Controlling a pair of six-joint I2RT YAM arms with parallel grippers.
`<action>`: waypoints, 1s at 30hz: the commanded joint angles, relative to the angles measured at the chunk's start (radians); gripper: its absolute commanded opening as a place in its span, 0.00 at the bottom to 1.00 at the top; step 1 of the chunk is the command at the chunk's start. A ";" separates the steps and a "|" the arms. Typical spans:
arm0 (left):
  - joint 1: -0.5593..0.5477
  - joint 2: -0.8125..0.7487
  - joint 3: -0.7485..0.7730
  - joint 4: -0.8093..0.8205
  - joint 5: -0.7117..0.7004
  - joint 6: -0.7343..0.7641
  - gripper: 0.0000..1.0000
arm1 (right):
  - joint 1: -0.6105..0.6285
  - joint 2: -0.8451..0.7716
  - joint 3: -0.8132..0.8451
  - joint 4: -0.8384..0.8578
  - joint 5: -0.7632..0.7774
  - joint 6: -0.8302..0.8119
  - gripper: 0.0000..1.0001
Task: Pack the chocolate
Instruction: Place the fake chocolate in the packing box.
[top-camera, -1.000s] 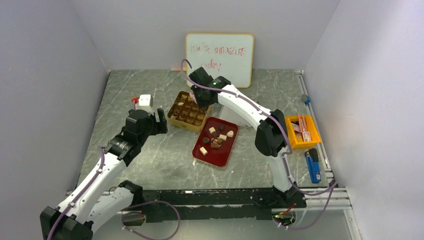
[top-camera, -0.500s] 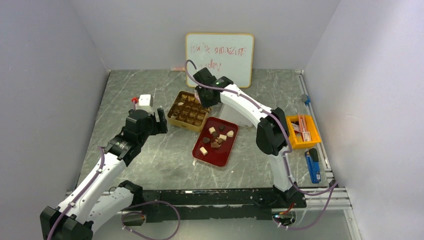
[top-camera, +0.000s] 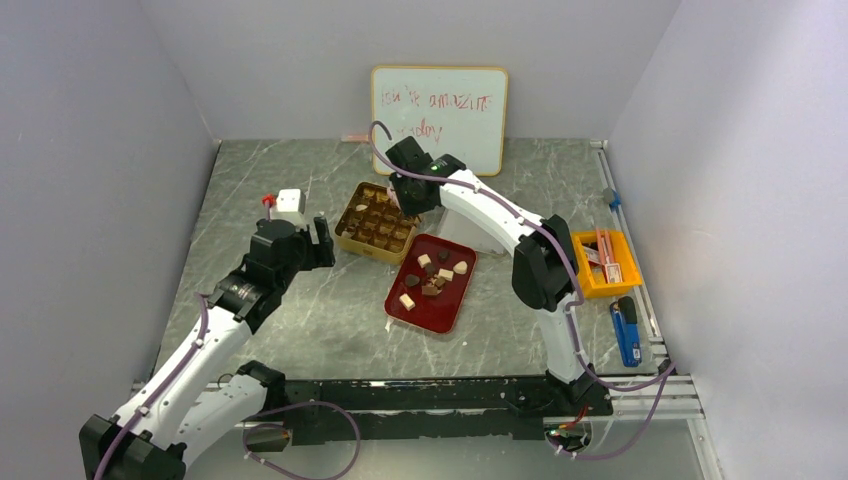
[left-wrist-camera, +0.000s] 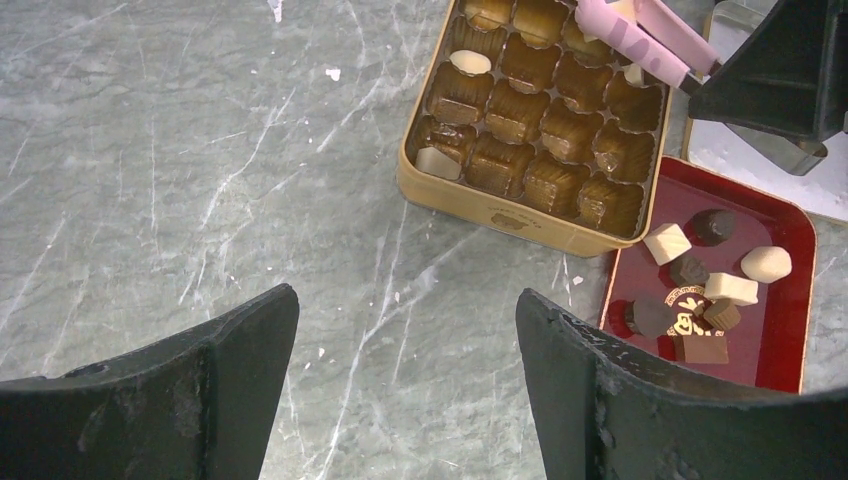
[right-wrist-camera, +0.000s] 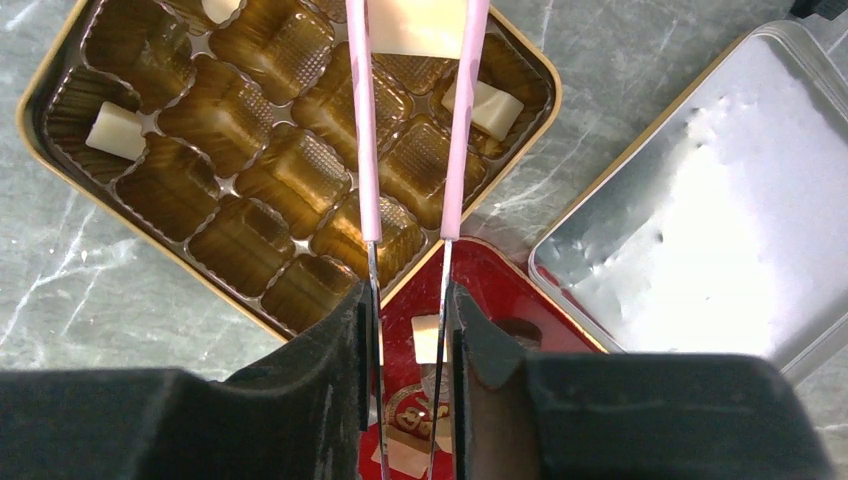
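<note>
Top and wrist views. We see the left arm reaching from its near-left base forward and rightward over the table (top-camera: 300, 320); the left gripper (left-wrist-camera: 405, 300) faces the gold tin (left-wrist-camera: 500, 210) from just short of its near wall, jaws spread wide and holding nothing. The right arm rises from its near-right base to a bent elbow; its forearm runs back and leftward above the red tray (left-wrist-camera: 790, 330), so the right gripper (right-wrist-camera: 407, 300) hangs over the tin's far-right corner, pointing down. Its jaws stand narrow, clamped on both arms of the pink tweezers (right-wrist-camera: 462, 120), whose long axis runs on from the fingers out over the tin's cells; a cream piece (right-wrist-camera: 415, 25) shows between the tweezer arms, and we cannot tell whether it is pinched or lying in a cell. The chocolate (left-wrist-camera: 667, 243) lies mostly in the red tray, a loose cluster of cream, mid-brown and dark pieces; a few cream pieces sit in the tin's cells. Most pieces are too compact to show a long axis; one oblong cream block (left-wrist-camera: 730, 288) lies flat, long side roughly left to right in the left wrist view. A silver lid (right-wrist-camera: 700, 230) lies just beside tin and tray.
</note>
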 joint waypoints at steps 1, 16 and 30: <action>-0.004 -0.024 0.026 0.007 -0.001 -0.002 0.85 | -0.004 -0.031 0.015 0.039 -0.007 -0.012 0.29; -0.004 -0.030 0.025 0.003 0.010 -0.009 0.84 | -0.005 -0.051 -0.010 0.049 -0.013 -0.004 0.36; -0.004 -0.033 0.021 0.007 0.011 -0.007 0.84 | -0.006 -0.053 -0.021 0.061 -0.015 0.002 0.38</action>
